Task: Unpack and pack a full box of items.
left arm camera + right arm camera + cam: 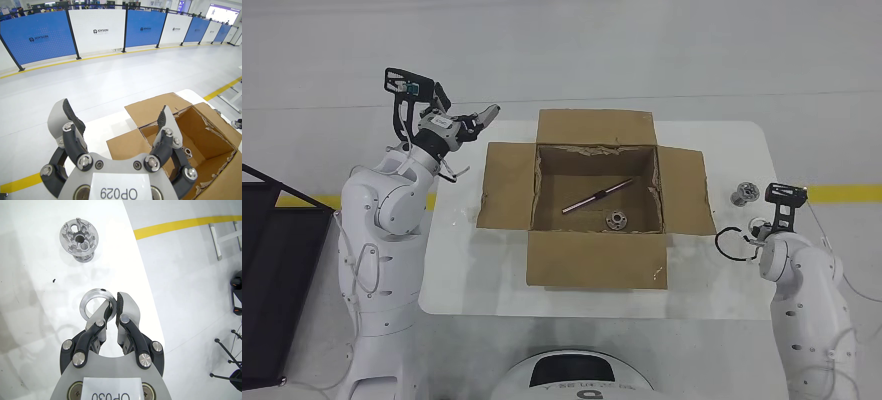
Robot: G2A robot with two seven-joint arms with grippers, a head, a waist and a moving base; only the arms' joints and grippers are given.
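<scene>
From above, the right gripper (756, 228) was hard to make out below its wrist, near the desk's (712, 295) right edge. Its own wrist view showed it (114, 303) plainly, the jaws clamped on the wall of a metal ring (83, 306), one ribbed black pad inside the hoop and the other outside. The inner finger (106, 313) hid the near part of the ring. Whether the ring rested on the desk (28, 294) or hung just above it could not be told. The ring was smooth, bright and thick-walled, with a small dark hole in its far rim.

Beyond it on the desk stood a grey cast hub (79, 240), a round flange with lugs, cut-outs and a centre bore. Its lower end was mostly hidden under that flange. From above it (745, 193) sat just right of the box's right flap.

The cardboard box (592, 262) lay open in the middle of the desk, all four flaps folded out and the corrugated edges around its mouth torn and ragged. On its floor lay a thin dark rod (597, 196), set diagonally, and near it a small flanged metal collar (616, 219).

The left gripper (485, 115) hung off the box's far left corner, its jaws wide apart and empty. In the left wrist view the left gripper (115, 103) showed curved metal fingers with rough black pads (75, 118). One finger's linkage covered part of the collar (188, 152), and the box (128, 147) ran out of frame.
</scene>
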